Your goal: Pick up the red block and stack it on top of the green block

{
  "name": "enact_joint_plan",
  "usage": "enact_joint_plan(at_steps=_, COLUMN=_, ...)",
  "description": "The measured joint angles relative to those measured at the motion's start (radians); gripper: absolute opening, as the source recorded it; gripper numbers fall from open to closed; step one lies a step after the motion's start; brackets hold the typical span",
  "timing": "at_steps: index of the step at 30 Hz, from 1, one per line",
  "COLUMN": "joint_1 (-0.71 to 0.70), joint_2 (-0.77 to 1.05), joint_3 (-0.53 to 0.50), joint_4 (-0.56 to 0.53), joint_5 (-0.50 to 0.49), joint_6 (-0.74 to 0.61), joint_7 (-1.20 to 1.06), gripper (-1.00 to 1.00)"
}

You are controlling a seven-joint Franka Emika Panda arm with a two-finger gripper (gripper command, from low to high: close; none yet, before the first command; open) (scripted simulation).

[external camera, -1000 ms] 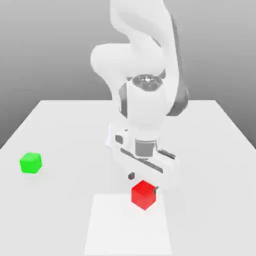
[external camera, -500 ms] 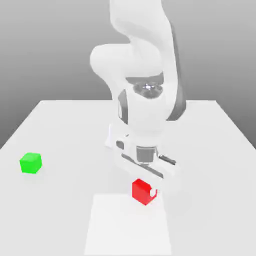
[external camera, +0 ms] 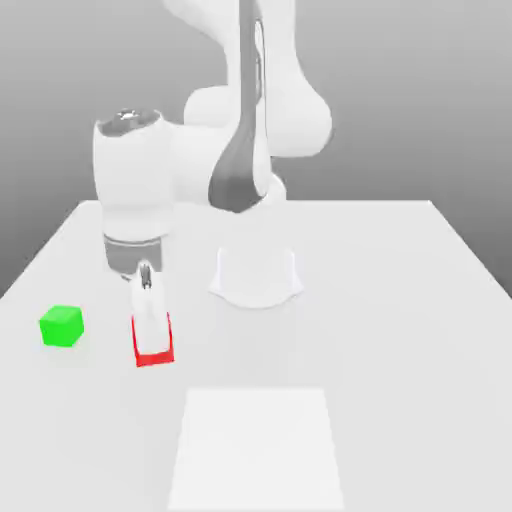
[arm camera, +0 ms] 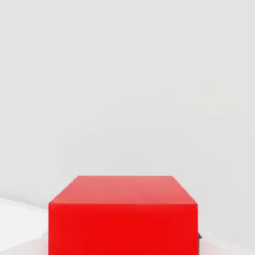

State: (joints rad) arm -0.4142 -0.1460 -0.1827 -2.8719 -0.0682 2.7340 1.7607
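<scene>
Two blocks show in the exterior view: the green block (external camera: 61, 326) sits on the counter (external camera: 400, 300) at the view's left, and the gripper (external camera: 152, 345) just beside it has its jaws clamped on the red block (external camera: 153, 357). In the hand view, the red block (arm camera: 123, 214) sits close, over pale counter (arm camera: 124, 74).

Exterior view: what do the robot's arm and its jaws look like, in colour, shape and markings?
The arm is glossy white, built of thick rounded segments, with a dark grey curved panel running down one link. The wrist section is a fat white cylinder with a small metallic cap on top and a grey collar below. The gripper has narrow white jaws. No cables or markings are visible.
</scene>
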Motion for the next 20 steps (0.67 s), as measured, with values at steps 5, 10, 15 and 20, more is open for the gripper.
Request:
enact_joint_plan(at_steps=5, joint_1=-0.172, joint_2=-0.015, joint_3=-0.126, joint_4=0.024, joint_5=-0.045, joint_6=-0.036, joint_7=0.049, gripper=-1.0)
enact_joint_plan(at_steps=10, joint_1=-0.306, joint_2=0.0, joint_3=-0.234, joint_4=0.045, joint_5=-0.061, joint_6=-0.042, joint_7=0.074, gripper=-1.0)
enact_joint_plan(at_steps=15, joint_1=-0.283, joint_2=0.158, joint_3=-0.235, joint_4=0.053, joint_5=0.105, joint_6=0.098, joint_7=-0.042, gripper=-1.0)
enact_joint_plan(at_steps=20, joint_1=-0.298, joint_2=0.223, joint_3=-0.2, joint_4=0.056, joint_5=0.192, joint_6=0.153, joint_7=-0.104, gripper=1.0)
